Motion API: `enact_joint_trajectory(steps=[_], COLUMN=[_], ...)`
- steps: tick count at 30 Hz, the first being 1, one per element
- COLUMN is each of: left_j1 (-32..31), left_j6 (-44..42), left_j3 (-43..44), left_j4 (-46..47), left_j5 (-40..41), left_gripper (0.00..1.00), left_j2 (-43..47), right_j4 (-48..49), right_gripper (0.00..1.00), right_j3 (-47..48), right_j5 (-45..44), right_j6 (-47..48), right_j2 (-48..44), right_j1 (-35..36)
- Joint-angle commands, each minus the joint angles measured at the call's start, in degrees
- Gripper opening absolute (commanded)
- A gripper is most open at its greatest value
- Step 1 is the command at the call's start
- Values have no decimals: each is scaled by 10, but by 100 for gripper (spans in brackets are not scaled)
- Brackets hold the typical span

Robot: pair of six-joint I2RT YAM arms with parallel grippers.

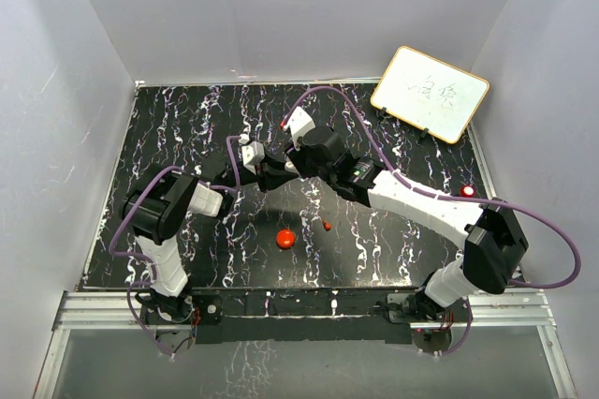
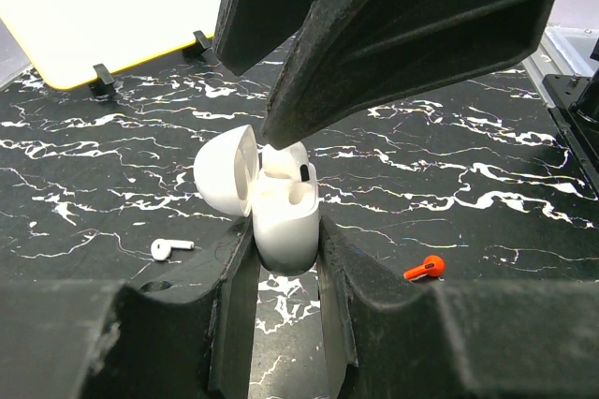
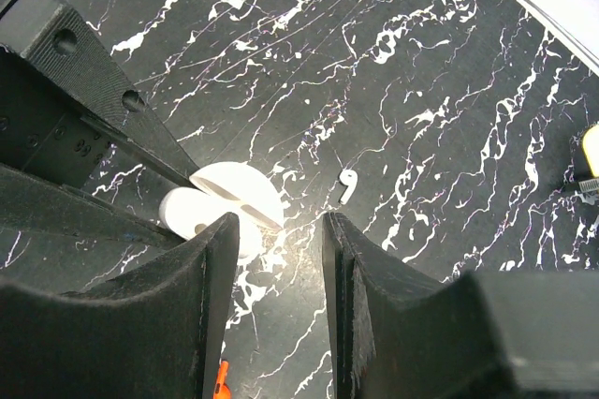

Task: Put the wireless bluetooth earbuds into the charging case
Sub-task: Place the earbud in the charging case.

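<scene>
Tabletop (image 1: 178,118): black with white marbled veins, carrying the loose items below
Left gripper (image 2: 285,242): reaches in from the left, jaws clenched on the lower body of the charging case with one finger on each side – the case's base is held well clear of the tabletop
White earbud (image 2: 171,247): lies on its side on the tabletop to the left of the case in the left wrist view, near it but apart
Charging case (image 2: 285,216): white, upright in the left jaws near the middle of the tabletop, its lid (image 2: 227,171) swung open to the left
Seated earbud (image 2: 306,171): a whitish piece with a dark tip sits in the open top of the case, on its right side
Right gripper (image 3: 279,230): comes in from the right and hangs directly over the open case, jaws released with a clear gap and nothing between them – one fingertip is very close above the open top, and contact cannot be told
Red puck (image 1: 285,238): flat on the tabletop nearer the arm bases, apart from both grippers
Red earbud (image 2: 425,267): lies on the tabletop to the right of the case, well apart from it; in the top view it is just right of the red puck, not touching
Whiteboard (image 1: 430,93): yellow-rimmed, propped tilted at the far right corner
</scene>
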State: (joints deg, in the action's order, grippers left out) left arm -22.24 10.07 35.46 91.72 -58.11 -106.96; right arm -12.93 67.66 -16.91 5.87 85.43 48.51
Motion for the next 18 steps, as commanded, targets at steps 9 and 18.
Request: enact_joint_trajectory(steps=[9, 18], left_j1=[3, 3], left_j6=[-16, -18], left_j3=[-7, -8], left_j4=[106, 106], left_j5=[-20, -19], left_gripper=[0, 0], left_j2=[41, 42], right_j4=[20, 12], right_gripper=[39, 39], right_j3=[14, 12], right_j5=[7, 15], right_j6=[-7, -11], right_j2=[-4, -9], right_j1=[-7, -17])
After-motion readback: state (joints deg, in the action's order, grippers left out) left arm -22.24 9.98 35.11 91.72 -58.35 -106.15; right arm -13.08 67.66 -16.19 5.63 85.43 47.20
